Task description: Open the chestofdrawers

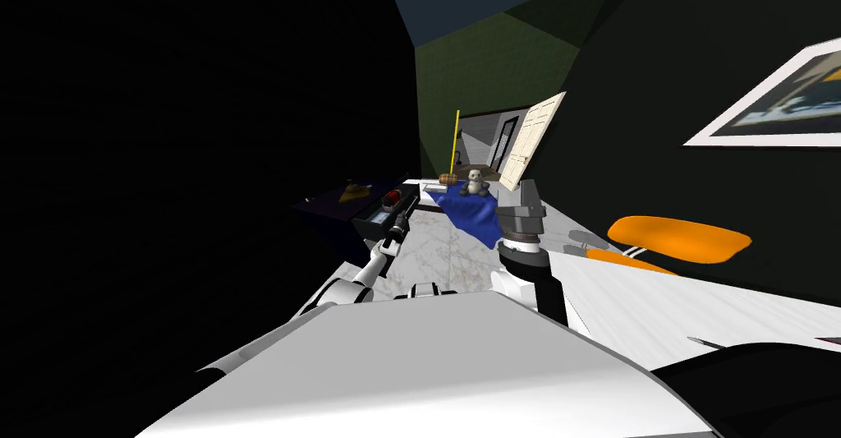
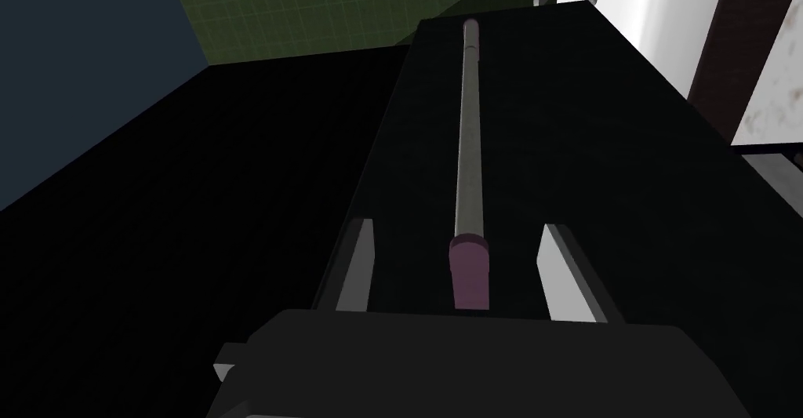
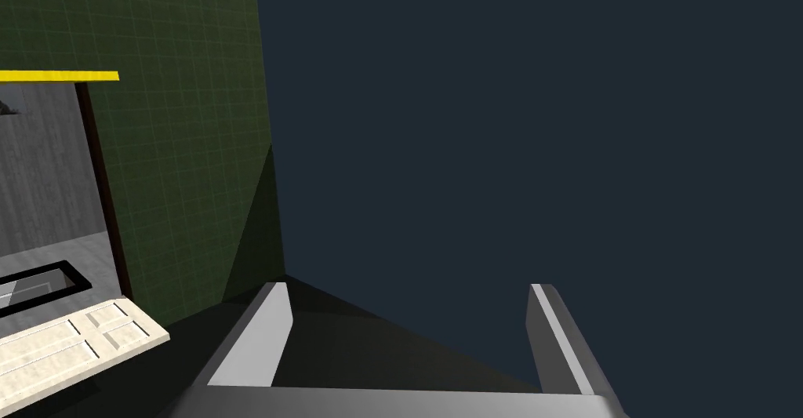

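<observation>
Floor (image 1: 448,248): pale, marbled; bears dark chest of drawers (image 1: 328,211), blue-covered bed (image 1: 476,215), orange chair (image 1: 677,240). Chest top: small yellowish object (image 1: 353,192). Bed: grey-white plush bear (image 1: 475,182) seated on blue cover; brown cylinder (image 1: 448,178), perhaps bolster, just beside it.

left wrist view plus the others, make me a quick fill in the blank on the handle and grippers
1. The long grey handle runs ____ the left gripper's two fingers.
2. The end cap nearest that gripper's body is coloured ____.
3. The right gripper, raised in the head view, has its fingers ____.
4. In the head view, the chair seat on my right is coloured ____.

Missing words: between; purple; open; orange
</observation>
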You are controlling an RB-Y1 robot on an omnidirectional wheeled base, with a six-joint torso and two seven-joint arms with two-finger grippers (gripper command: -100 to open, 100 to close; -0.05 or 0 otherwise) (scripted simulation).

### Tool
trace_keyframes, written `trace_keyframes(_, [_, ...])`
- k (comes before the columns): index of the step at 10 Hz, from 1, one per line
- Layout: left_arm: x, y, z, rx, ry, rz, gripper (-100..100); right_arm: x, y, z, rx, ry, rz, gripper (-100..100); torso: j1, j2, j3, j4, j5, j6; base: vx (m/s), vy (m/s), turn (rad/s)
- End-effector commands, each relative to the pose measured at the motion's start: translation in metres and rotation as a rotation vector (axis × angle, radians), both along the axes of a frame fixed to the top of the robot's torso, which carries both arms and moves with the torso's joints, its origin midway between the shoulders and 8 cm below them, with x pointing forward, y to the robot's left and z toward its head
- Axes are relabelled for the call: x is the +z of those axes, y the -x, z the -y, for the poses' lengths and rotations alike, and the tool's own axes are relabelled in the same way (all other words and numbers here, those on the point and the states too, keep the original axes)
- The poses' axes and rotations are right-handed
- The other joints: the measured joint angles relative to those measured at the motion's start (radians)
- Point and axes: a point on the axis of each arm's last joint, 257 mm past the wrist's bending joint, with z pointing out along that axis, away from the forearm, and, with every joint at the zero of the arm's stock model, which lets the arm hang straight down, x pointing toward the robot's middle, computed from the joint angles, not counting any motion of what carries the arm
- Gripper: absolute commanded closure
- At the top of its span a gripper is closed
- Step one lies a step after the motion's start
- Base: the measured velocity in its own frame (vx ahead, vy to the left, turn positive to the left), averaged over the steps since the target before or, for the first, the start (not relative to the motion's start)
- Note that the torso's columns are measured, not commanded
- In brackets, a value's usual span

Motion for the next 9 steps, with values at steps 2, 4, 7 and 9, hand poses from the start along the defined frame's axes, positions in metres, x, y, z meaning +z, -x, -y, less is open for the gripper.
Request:
trace_keyframes(2, [0.020,-0.021,-0.028,0.028,0.008,-0.004,-100,0.000,0.000,0.000,0.000,0.000,0.000,0,0.002,-0.003,-0.002,-0.003,0.001,0.000,-0.071,-0.033,-0.073])
trace_keyframes(4, [0.031,-0.031,-0.043,0.044,0.009,-0.004,-100,0.000,0.000,0.000,0.000,0.000,0.000,0,0.004,-0.004,-0.003,-0.004,0.002,-0.001,-0.063,-0.024,-0.077])
trace_keyframes(7, [0.050,-0.045,-0.066,0.072,0.014,-0.002,-100,0.000,0.000,0.000,0.000,0.000,0.000,0,0.003,0.000,0.000,0.000,0.000,-0.001,-0.039,-0.013,-0.051])
trace_keyframes(9, [0.036,-0.041,-0.065,0.075,0.010,-0.028,-100,0.000,0.000,0.000,0.000,0.000,0.000,0,0.001,-0.001,0.000,0.004,-0.001,0.001,0.003,-0.002,-0.007])
